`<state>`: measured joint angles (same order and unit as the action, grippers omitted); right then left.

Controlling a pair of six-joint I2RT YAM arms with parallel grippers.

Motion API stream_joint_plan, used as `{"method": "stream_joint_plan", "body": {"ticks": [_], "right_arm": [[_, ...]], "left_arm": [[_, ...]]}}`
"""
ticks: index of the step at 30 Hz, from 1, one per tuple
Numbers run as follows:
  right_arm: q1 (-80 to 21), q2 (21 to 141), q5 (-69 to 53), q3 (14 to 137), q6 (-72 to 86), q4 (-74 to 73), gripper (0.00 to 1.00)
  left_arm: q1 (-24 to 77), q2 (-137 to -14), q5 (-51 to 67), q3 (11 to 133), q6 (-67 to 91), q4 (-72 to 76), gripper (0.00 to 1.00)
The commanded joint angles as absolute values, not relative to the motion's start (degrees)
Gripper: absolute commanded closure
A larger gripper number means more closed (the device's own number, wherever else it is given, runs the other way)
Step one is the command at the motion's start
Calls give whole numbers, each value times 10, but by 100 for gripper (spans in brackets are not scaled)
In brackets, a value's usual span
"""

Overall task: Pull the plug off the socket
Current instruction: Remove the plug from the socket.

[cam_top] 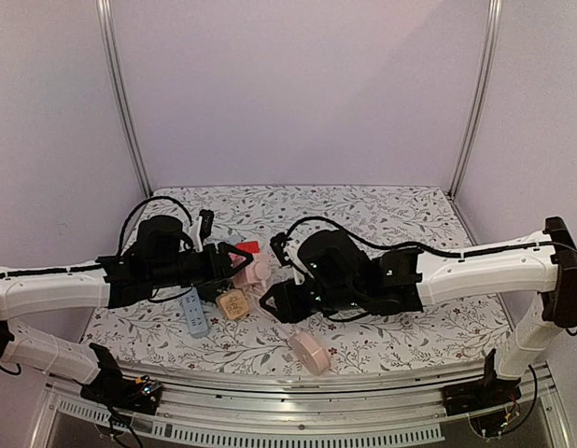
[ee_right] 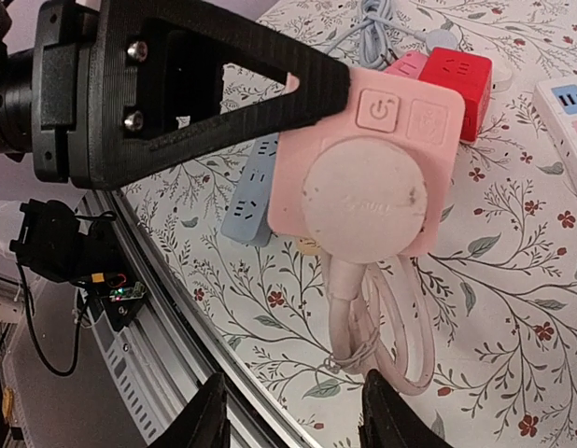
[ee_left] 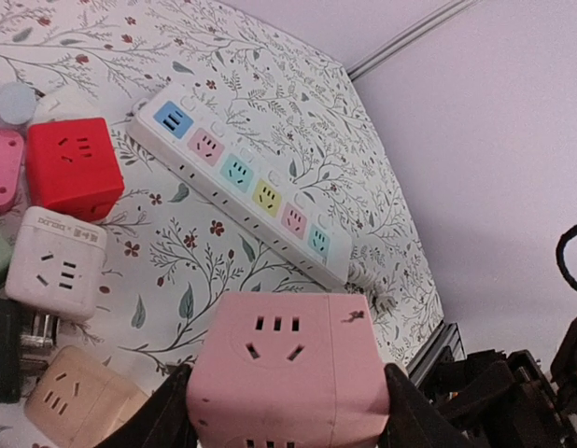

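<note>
Right wrist view: pink cube socket [ee_right: 401,112] sits upper centre of frame, pinched by left gripper [ee_left: 288,420], whose black finger [ee_right: 223,84] lies along the cube's top-left edge; prob. held clear of the floral tabletop [ee_right: 513,308] so it can't slide when the plug gets tugged; round pink plug [ee_right: 363,196] sits flush on the face turned twd this cam, its cord [ee_right: 382,327] looping down below; looks seated, so pull not yet done by my reading; right gripper [ee_right: 293,415] at bottom edge, fingers spread w/ nothing between, facing the plug but apart from it. Left wrist view shows what that one can't: both left fingers clamped on opposite sides of the cube, plus another face w/ empty holes; plug hidden there. Top external view alone shows both arms meeting mid-table & a pink rounded piece [cam_top: 310,353] at lower centre; can't tell what it is.
</note>
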<state>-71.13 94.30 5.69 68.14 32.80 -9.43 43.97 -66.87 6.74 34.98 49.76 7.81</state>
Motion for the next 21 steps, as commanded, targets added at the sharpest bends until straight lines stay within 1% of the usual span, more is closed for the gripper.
{"method": "stream_joint_plan", "body": {"ticks": [1,3,7,13,16,19,21], "right_arm": [[-722,978,81,705,303,-92,55],[-723,992,87,711,296,-87,57],[-729,1009,129,726,283,-90,65],[-732,1022,183,740,284,-96,69],[-732,1030,182,748,283,-98,69],[-732,1042,174,755,282,-98,76],[-733,1047,174,756,288,-97,77]], "left_arm": [[440,-663,67,368,515,93,78],[440,-660,65,366,517,92,78],[440,-663,68,369,520,95,79],[440,-668,70,373,521,92,79],[440,-667,69,372,519,94,79],[440,-669,67,370,519,99,80],[440,-670,68,372,517,99,80]]}}
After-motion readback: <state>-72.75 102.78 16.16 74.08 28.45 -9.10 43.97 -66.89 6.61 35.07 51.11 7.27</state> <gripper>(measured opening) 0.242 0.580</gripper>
